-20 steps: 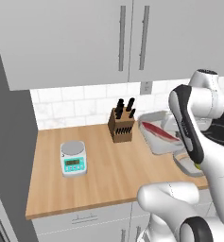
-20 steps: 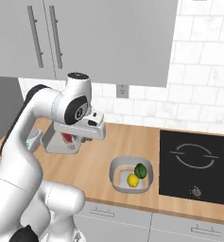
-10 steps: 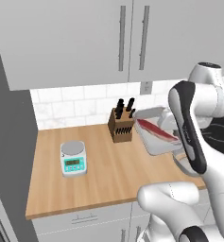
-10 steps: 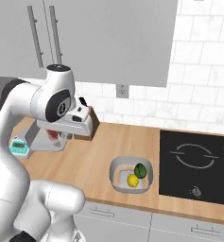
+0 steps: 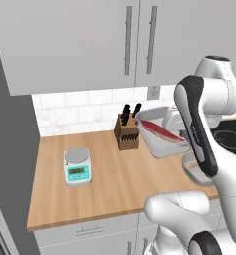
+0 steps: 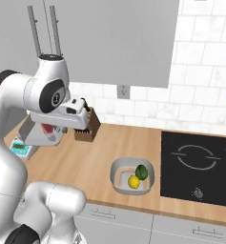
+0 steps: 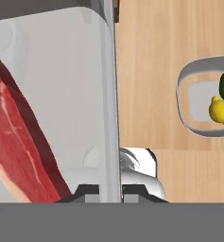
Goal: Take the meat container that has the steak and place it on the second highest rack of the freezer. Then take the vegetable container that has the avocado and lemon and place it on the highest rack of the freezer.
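step: first leg, carrying the meat container (image 5: 162, 133) with the steak (image 7: 19, 142) clear of the counter (image 5: 114, 184)
gripper (image 7: 111, 191): pinched tight on the container's rim wall
veg container (image 6: 132, 176): on the counter, avocado (image 6: 141, 171) and lemon (image 6: 133, 181) inside
next: swing toward the grey freezer (image 5: 7, 164), keep tray level, aim for second-highest rack

- A rendered home kitchen, not a real room.
- A long wooden counter (image 5: 109, 169) runs under grey wall cabinets (image 5: 89, 40) with long bar handles.
- White tile backsplash (image 6: 200, 95) behind it, with a wall socket (image 6: 123, 90).
- A black induction hob (image 6: 200, 164) is set into the counter at the right.
- A knife block (image 5: 127, 132) stands at the far edge and a small kitchen scale (image 5: 77, 167) sits to the left.
- Grey drawers (image 5: 89, 234) lie below the counter.
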You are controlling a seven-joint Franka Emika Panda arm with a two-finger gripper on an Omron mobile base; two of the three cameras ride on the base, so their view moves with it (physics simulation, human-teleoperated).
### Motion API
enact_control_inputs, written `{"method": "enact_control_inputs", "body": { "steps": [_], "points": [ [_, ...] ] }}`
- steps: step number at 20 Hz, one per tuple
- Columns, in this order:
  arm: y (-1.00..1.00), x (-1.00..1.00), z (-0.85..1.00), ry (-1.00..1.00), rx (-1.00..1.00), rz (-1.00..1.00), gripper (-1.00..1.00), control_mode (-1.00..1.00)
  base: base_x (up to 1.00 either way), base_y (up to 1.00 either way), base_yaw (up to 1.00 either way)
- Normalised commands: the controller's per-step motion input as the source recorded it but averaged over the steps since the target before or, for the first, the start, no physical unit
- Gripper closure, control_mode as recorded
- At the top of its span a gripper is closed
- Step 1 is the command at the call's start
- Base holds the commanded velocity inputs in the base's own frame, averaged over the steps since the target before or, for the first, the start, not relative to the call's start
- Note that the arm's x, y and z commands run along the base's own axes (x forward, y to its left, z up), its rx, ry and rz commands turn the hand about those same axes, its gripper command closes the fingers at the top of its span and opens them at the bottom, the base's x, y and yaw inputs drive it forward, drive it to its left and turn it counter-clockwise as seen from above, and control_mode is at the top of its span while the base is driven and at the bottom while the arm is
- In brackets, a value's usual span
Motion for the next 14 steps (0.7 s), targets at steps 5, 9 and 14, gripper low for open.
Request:
{"method": "enact_control_inputs", "body": {
  "steps": [5,9,14],
  "points": [
    [0.05,-0.01,0.0,-0.02,0.0,-0.01,1.0,-1.0,0.0,0.0,0.0],
    [0.0,0.0,0.0,0.0,0.01,-0.03,1.0,-1.0,0.0,0.0,0.0],
    [0.0,0.0,0.0,0.0,0.0,0.0,1.0,1.0,-0.57,0.0,0.04]
  ]
}}
